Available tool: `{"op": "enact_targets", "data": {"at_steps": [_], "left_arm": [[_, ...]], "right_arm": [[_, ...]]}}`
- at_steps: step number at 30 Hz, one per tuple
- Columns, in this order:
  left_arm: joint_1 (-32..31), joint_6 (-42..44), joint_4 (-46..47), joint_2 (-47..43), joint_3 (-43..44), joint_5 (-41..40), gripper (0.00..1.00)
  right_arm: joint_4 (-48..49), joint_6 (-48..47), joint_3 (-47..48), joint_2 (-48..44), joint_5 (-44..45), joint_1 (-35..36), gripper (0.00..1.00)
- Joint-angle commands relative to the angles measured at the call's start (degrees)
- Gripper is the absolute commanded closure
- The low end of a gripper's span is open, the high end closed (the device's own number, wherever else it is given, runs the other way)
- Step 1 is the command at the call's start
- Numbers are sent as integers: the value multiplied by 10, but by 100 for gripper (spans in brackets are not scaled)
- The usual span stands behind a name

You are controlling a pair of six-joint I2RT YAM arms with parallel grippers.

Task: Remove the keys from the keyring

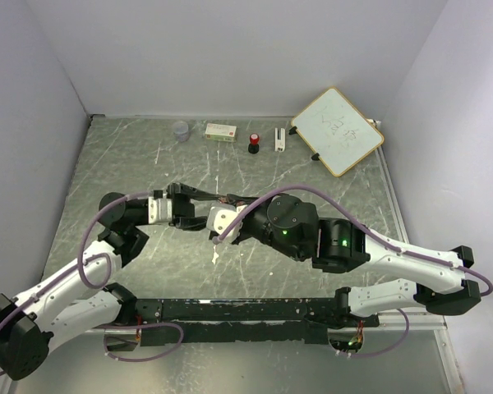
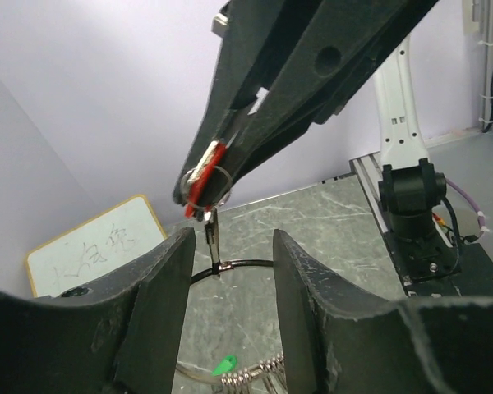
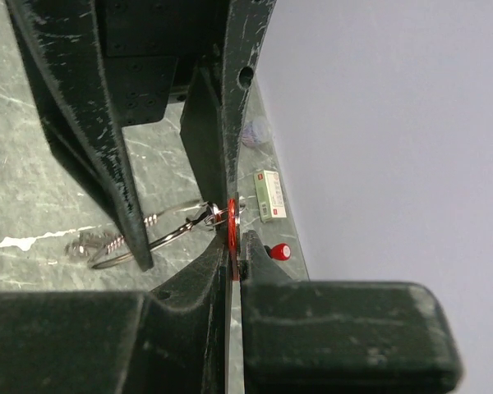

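Over the marbled surface [image 1: 148,164] the two arms are seen tip to tip at the middle. The left gripper [image 2: 230,246] is held with its fingers spread astride the keyring [image 3: 99,244], probably so that the ring can be steadied. The right gripper [image 3: 232,250] is pinched tight on the red key [image 2: 204,171], which is raised off the surface (a thin ring is seen round it), seemingly for working it free. The green key [image 2: 224,364] is left hanging by the coils.

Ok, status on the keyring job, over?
Right claw shut on red key, ring looped at it. Left claw open, astride the keyring wire. Green key down by the coils. Nothing in the way.
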Motion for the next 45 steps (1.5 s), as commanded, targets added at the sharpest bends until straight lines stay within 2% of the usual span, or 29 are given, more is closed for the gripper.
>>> {"op": "enact_targets", "data": {"at_steps": [1,6,11,14,19,25,34,45], "left_arm": [[28,-64,82,12,-16,24,47],[60,-140,176,31,-30,45,49],[73,-181,237,58,-30,69,62],[74,-221,267,69,-27,87,60],[74,-239,294,75,-28,94,60],[74,-264,320,74,-30,99,52],[74,-270,331,85,-35,94,53],[74,-304,387,109,-34,98,53]], "right_arm": [[28,-7,-3,-15,1,4,100],[31,-9,-7,-17,1,4,100],[35,-10,-9,-19,2,4,100],[37,-11,-11,-17,3,4,100],[48,-14,-16,-16,-1,4,100],[57,-18,-21,-14,-5,4,100],[63,-23,-18,-8,-11,4,100],[71,-31,-29,-11,-31,4,100]]}}
